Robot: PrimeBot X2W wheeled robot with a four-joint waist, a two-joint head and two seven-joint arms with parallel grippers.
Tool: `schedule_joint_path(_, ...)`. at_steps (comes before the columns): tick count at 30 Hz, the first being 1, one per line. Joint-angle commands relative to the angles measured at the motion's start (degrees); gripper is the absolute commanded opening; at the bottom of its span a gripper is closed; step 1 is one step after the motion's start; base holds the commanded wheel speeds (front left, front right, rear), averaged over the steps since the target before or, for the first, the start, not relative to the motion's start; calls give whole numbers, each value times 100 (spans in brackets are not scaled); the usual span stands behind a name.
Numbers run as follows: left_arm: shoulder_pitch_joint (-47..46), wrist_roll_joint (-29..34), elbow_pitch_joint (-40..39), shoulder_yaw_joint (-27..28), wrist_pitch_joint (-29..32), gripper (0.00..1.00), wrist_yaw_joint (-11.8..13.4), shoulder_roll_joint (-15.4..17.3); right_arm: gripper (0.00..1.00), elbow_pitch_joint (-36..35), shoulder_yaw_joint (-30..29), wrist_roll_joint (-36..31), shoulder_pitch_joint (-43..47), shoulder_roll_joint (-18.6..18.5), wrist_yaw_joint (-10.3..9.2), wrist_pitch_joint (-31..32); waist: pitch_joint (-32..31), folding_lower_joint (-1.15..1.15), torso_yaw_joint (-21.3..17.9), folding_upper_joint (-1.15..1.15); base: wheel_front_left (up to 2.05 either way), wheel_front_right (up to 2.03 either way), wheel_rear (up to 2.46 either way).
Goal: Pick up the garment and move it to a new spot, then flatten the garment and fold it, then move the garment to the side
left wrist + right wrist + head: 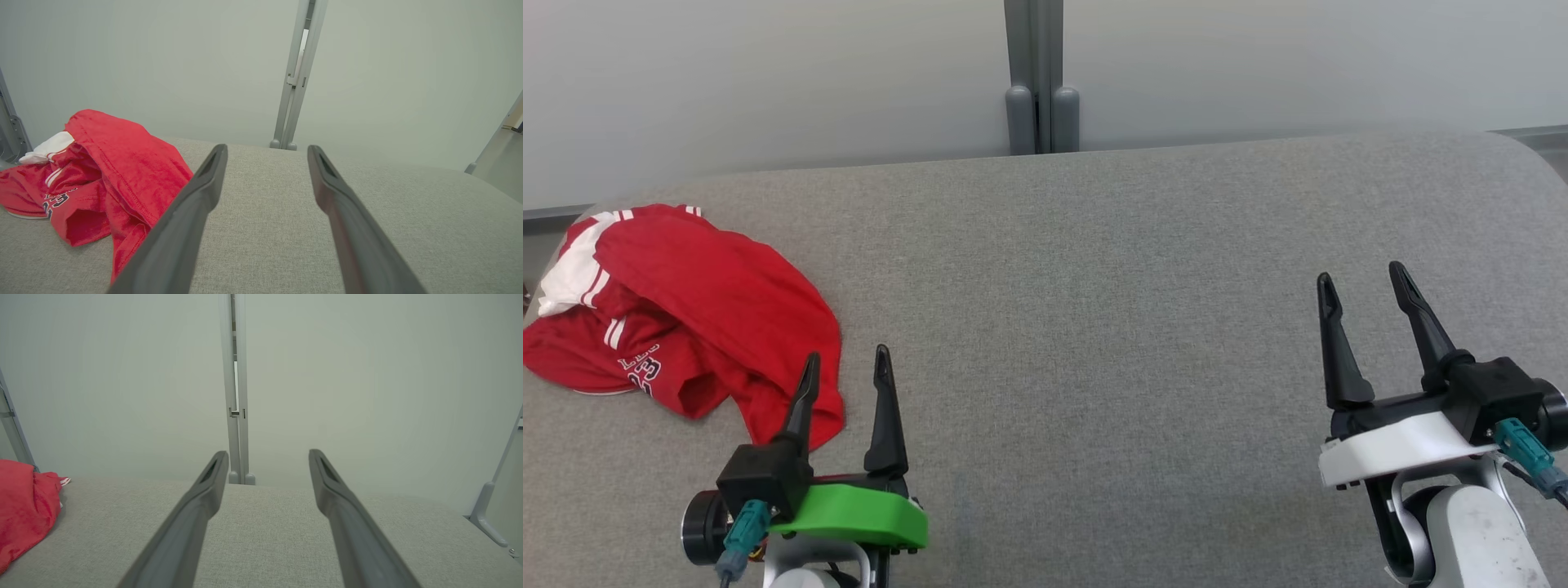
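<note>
Left gripper (pixel 846 353) fingers spread wide, nothing between them. Right gripper (pixel 1361 272) the same: wide open, empty, well apart from the work on the right side of the surface. My left fingers sit just beside the near right edge of the garment (pixel 711 302); in the left wrist view the cloth lies to the left of my left finger, not in the gap. It's a red jersey with white striped trim and dark lettering, crumpled in a heap at the far left of the grey padded table (pixel 1094 286), close to its left edge. My read on handling: light, limp knit with a slight sheen, so no stiffness to lean on, and it'll drape and trail when lifted. Layers are bunched, so a deep pinch likely drags several at once. I'd take the raised red fold on the right side of the heap, nearest my left gripper, and come down across the ridge. The padded cover could snag my fingertips if I go too low.
</note>
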Motion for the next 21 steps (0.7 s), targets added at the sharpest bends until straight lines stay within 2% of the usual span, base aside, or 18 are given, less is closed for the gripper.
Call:
schedule_joint_path(1,-27,175,-32,-41,-52,100,52,50,100,-85,8,-167,8,-30,1,-54,8,0,-5,0,0,0,0)
schedule_joint_path(7,-52,524,45,-180,-135,100,214,110,100,-107,41,-485,12,-32,1,-135,19,0,-31,0,0,0,0)
schedule_joint_path(10,-46,559,34,-203,-166,100,254,88,100,-85,3,-228,20,-34,1,-169,22,0,-44,0,0,0,0)
schedule_joint_path(18,103,367,2,35,-253,100,-52,-87,100,-2,3,724,83,-34,1,-256,8,0,-42,0,0,0,0)
schedule_joint_path(21,151,326,17,142,-290,100,-218,-128,100,87,79,837,97,-32,2,-293,-4,0,-39,0,0,0,0)
